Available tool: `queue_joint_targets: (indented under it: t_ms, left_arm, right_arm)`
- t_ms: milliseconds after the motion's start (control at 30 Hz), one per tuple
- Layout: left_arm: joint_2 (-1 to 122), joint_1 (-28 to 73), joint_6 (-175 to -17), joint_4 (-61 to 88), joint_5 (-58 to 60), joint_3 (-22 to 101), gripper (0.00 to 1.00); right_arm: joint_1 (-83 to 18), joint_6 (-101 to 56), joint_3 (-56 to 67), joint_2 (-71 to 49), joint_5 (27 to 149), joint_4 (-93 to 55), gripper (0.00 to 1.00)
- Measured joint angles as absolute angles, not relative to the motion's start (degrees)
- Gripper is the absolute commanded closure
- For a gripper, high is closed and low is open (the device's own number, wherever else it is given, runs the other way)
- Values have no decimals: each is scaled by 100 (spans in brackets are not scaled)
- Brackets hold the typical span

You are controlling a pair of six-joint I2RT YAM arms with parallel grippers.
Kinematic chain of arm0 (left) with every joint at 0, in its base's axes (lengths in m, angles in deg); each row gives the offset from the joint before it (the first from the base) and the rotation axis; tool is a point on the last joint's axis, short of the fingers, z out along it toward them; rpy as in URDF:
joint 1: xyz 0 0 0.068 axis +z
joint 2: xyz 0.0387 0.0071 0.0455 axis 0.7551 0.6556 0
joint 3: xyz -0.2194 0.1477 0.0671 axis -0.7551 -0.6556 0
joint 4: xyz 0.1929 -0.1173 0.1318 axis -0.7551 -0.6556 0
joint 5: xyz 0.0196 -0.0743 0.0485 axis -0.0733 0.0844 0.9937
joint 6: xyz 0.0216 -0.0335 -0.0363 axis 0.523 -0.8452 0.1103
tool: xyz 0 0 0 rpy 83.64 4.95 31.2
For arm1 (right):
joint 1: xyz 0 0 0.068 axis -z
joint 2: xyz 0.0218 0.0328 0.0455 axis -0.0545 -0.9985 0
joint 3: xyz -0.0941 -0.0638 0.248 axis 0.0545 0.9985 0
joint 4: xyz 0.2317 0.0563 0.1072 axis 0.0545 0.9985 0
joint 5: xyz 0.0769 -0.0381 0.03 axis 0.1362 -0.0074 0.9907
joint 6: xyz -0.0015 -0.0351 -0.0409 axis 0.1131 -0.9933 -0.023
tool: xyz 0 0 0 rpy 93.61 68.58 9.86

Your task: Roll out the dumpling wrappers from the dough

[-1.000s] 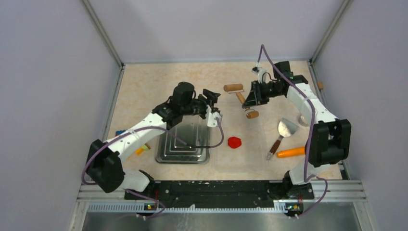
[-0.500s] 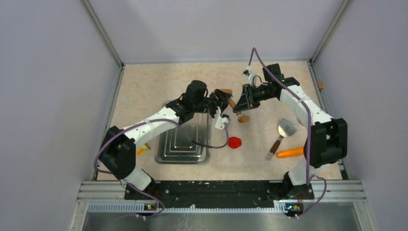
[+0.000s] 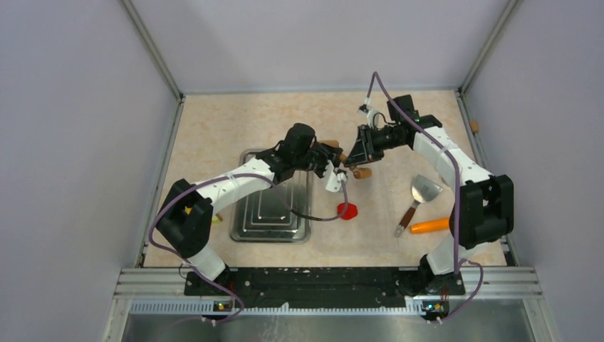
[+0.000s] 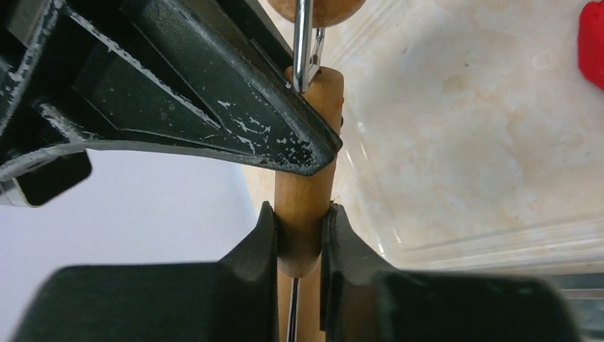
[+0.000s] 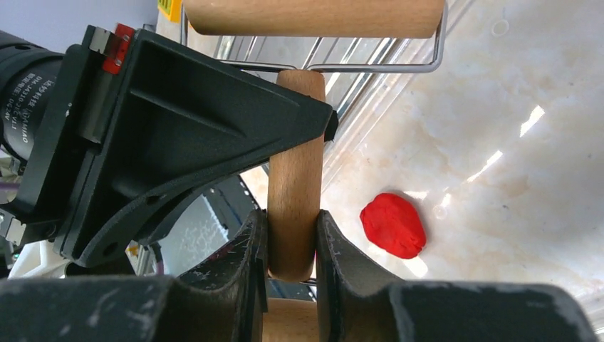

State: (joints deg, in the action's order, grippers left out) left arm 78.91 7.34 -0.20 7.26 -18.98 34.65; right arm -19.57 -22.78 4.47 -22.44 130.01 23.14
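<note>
Toward the far middle of the worktop, the two arms meet over a small wooden rolling pin held up off the surface. Both tools are clamped on its handle. The left gripper has its jaws drawn narrow, and its fingers press the rounded end of the handle from both sides. The right gripper pinches the same handle in the same way, its jaws narrow and its pads flat against the wood. Each wrist view shows the other tool's black housing lying across the handle just beyond its own fingers, so the two grips sit close together. Past the grips, a wire yoke carries the wide wooden drum, and a shorter roller shows from above just right of the grippers. The dough is a small bright red lump lying flat on a clear sheet near the middle of the worktop. It lies toward the near edge from the grippers, apart from the pin and touched by neither tool. A steel tray lies just left of it under the left forearm. A spatula and an orange carrot lie toward the right edge.
</note>
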Motion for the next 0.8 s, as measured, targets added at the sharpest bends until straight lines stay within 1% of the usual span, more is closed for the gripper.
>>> queue_joint_targets:
  t_ms: [33,67,100,133,200,267,367,400,500,600,800]
  left_arm:
    - [7893,730,-178,689,-1845,3474,100]
    - [7893,727,-331,656,-1808,3485,100]
    - [7893,714,-571,632,-1766,3495,100]
    - [7893,701,-818,603,-1710,3513,100]
    - [7889,695,-1345,466,-1697,3555,100]
    - [7878,703,-1854,219,-1668,3631,100]
    - [7830,815,-2685,-319,-1745,3723,100]
    - [7802,863,-2912,-496,-1828,3747,100]
    - [7753,981,-3458,-1084,-2158,3935,97]
    - [7775,1064,-3771,-1773,-2505,4363,98]
    - [8048,1079,-3762,-2553,-3176,5192,100]
  right_arm:
    - [-1955,-2252,449,-2244,12983,2318,58]
    - [-1953,-2245,449,-2244,13003,2323,52]
    - [-1942,-2256,449,-2237,13064,2321,47]
    - [-1900,-2307,449,-2220,13215,2321,44]
    - [-1778,-2473,445,-2141,13519,2288,42]
    - [-1485,-2669,429,-2006,13890,2297,37]
    - [-1022,-2984,311,-1700,14161,2189,25]
    - [-930,-3118,285,-1575,14186,2137,23]
    - [-925,-3553,362,-1090,14220,1899,22]
    - [-1098,-4320,523,-622,14247,2015,27]
    - [-1752,-5887,652,-626,14015,2841,34]
